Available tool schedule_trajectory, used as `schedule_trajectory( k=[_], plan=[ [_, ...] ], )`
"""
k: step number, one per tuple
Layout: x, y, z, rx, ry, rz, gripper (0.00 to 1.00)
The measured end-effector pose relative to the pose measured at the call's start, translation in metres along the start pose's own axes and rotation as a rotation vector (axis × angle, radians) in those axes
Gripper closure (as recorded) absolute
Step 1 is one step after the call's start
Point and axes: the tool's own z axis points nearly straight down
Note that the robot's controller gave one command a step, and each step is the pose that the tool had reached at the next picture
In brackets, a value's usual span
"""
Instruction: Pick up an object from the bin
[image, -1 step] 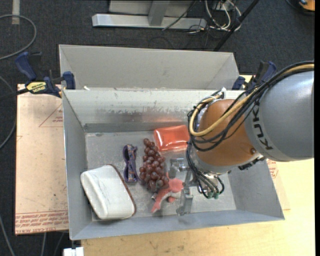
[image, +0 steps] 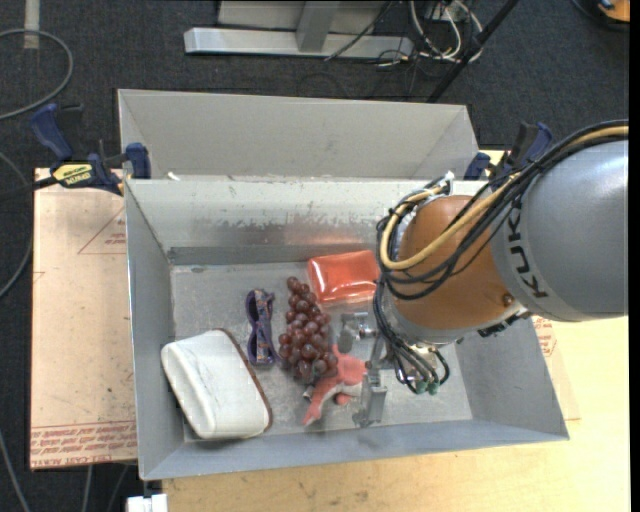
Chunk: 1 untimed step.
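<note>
Grey arm (image: 580, 230), orange cover (image: 455, 275), metal hand (image: 372, 405)
Black and yellow cables (image: 392, 262) are looped over the cover; "KUKA" is printed on the arm.

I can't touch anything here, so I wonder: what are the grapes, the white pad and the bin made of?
The grapes: probably plastic or rubber; evenly round dark red beads with small shiny spots.
The white pad: looks like soft cloth or foam; matte, rounded corners, faintly creased top.
The bin: sheet metal; dull grey, scuffed floor, blurred orange reflection on its back wall.
</note>
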Motion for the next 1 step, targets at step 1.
schedule_trajectory(
  k=[1],
  plan=[
    [-0.0024, -0.01, 0.0445, -0.001, 0.001, 0.095, 0.0]
  ],
)
